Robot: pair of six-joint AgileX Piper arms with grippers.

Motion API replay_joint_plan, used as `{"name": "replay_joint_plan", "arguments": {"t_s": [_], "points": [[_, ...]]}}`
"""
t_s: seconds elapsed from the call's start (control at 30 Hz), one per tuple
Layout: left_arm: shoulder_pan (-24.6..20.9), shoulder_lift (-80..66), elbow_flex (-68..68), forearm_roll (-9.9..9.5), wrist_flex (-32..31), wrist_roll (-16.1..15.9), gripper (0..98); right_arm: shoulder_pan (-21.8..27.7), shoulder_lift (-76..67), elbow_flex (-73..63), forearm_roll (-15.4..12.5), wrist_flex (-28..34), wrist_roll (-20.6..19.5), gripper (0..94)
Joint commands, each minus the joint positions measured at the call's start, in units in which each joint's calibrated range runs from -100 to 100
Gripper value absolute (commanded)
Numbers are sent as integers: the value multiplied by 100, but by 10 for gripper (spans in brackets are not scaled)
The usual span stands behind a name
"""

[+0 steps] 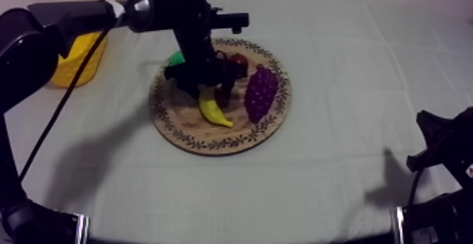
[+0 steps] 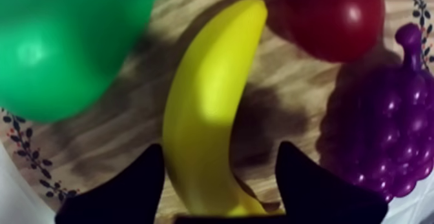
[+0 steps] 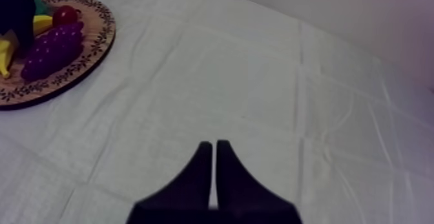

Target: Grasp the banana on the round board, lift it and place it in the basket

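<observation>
Left gripper [image 2: 221, 148]: released. The two black fingers [image 2: 132, 188] are spread wide with the banana [image 2: 210, 104] between them. One finger sits against the banana's flank, or very nearly. The other stands off it, with bare wood showing in the gap. No clench on the fruit.

In the top view the left gripper [image 1: 207, 85] hangs over the middle of the wooden board [image 1: 211, 143], and its arm comes in from the upper left. The banana [image 1: 213, 110] lies flat on the board, and one end pokes out from under the gripper toward the board's front rim. It is not in the basket.

Three other fruits share the board. A green pear [image 2: 58, 46] lies just beside the banana on one side. A small red fruit [image 2: 332, 17] sits near its far tip on the other side. A bunch of grapes [image 2: 387, 123] lies alongside, with wood between it and the banana. From above, the pear [image 1: 176, 58] is at the board's back left, mostly hidden by the arm, the small red fruit [image 1: 238, 59] is at the back, and the bunch of grapes [image 1: 260, 92] is on the right half.

Yellow basket [image 1: 77, 60]: at the left of the table [image 1: 338, 176], well apart from the board and partly behind the left arm.

Right gripper [image 3: 214, 144]: clenched on nothing, fingers together in a narrow wedge over bare cloth, well apart from the board. In the top view it sits low at the right edge [image 1: 433, 145].
</observation>
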Motion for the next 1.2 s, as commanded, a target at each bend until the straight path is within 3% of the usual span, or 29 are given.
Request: {"name": "replay_joint_plan", "arguments": {"t_s": [0.0,0.43,0.8,1.17], "points": [[-5,19,-20,-6,16,5,564,-2,-1,4,0,-1,-1,4],[-37,120,-43,-23,75,56,238,-2,-1,4,0,-1,-1,4],[26,-397,0,-116,154,121,217,-2,-1,4,0,-1,-1,4],[149,-1854,-516,-417,1060,321,230,-10,-1,4,0,-1,-1,4]]}}
